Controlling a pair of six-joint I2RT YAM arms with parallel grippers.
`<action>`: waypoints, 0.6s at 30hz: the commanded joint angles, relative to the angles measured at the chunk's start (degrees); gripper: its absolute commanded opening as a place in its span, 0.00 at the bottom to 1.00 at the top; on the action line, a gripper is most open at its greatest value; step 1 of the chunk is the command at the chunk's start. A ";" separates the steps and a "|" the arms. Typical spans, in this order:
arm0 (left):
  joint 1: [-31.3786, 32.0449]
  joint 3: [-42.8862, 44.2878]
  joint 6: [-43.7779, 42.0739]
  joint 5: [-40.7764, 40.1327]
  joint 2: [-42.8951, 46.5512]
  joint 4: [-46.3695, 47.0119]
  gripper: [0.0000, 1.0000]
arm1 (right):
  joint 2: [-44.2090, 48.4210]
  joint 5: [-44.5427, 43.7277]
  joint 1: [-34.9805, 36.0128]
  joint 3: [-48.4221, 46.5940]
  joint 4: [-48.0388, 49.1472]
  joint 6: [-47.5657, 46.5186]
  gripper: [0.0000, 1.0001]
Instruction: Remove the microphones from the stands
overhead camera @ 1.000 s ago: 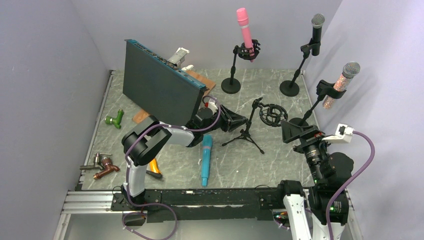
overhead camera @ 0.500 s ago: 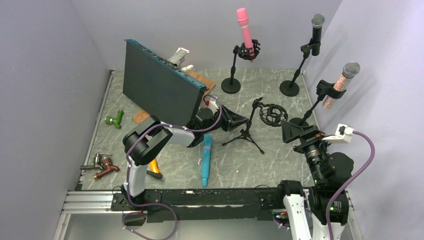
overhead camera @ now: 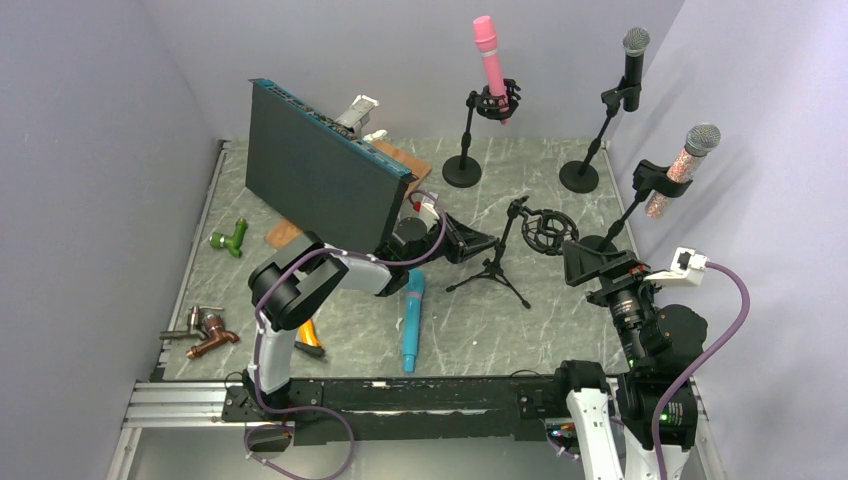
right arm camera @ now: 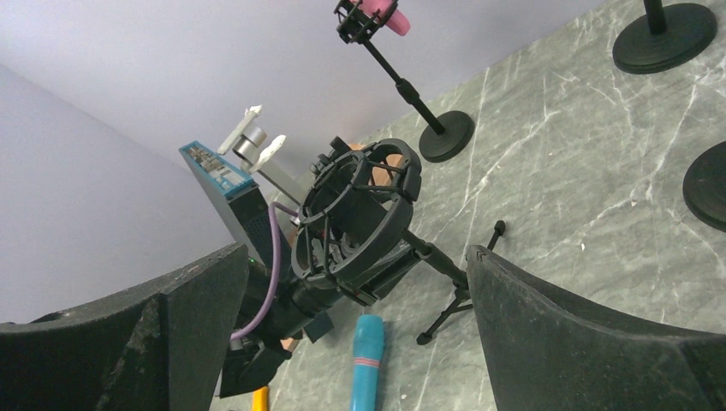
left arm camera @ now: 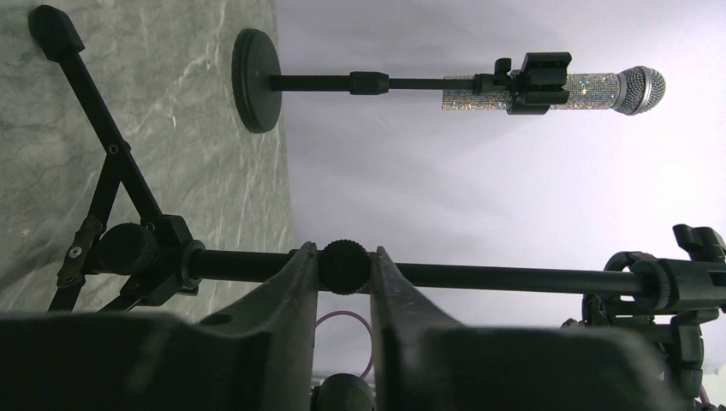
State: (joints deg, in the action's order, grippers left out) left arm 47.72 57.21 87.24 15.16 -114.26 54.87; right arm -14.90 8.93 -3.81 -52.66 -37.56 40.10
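the blue mic (overhead camera: 411, 320) lies flat on the table (overhead camera: 350, 340), free of the stand (overhead camera: 492, 268). it looks light, stiff and smooth, so i would take it across the body. the left gripper (left arm camera: 343, 257) pinches the stand's knob (left arm camera: 345, 274). the mount (overhead camera: 545, 228) is empty. the right gripper (right arm camera: 357, 253) is spread wide and holds nothing.

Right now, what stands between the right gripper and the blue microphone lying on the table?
A tripod stand with an empty round holder on top. The top view shows it in the gap, and the right wrist view shows it too.
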 commanded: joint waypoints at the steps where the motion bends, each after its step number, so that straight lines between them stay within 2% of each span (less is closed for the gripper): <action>1: 0.53 -0.17 -2.72 0.40 0.95 4.39 0.05 | 0.11 -1.02 0.12 0.01 0.92 0.12 1.00; 2: 0.58 0.00 -3.43 0.54 1.41 2.86 0.00 | 0.10 -1.11 0.11 0.02 0.85 0.08 1.00; 5: 0.53 1.46 -5.05 1.02 3.33 -5.29 0.00 | 0.32 -1.30 0.14 0.26 0.75 0.03 1.00; 8: 0.61 5.35 -6.53 0.84 6.09 -22.90 0.00 | 0.27 -1.37 0.11 0.19 0.64 -0.02 1.00; 10: 0.66 9.36 -6.96 0.47 7.40 -38.38 0.00 | 0.31 -1.39 0.12 0.11 0.65 -0.09 1.00; 14: 0.74 23.03 -8.18 -3.96 7.49 -70.96 0.00 | 0.49 -1.55 0.12 0.15 0.82 -0.11 1.00; 16: 0.71 27.52 -8.54 -5.75 6.77 -80.13 0.00 | 0.47 -1.55 0.12 0.19 0.82 -0.24 1.00; 18: 0.58 29.00 -8.02 -6.84 6.39 -83.32 0.00 | 0.49 -1.78 0.12 0.19 0.74 -0.27 1.00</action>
State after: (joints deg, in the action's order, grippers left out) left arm 48.21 81.03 80.79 12.71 -108.88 -2.90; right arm -14.87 7.90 -3.81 -52.66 -37.56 40.10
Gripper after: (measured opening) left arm 0.092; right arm 0.997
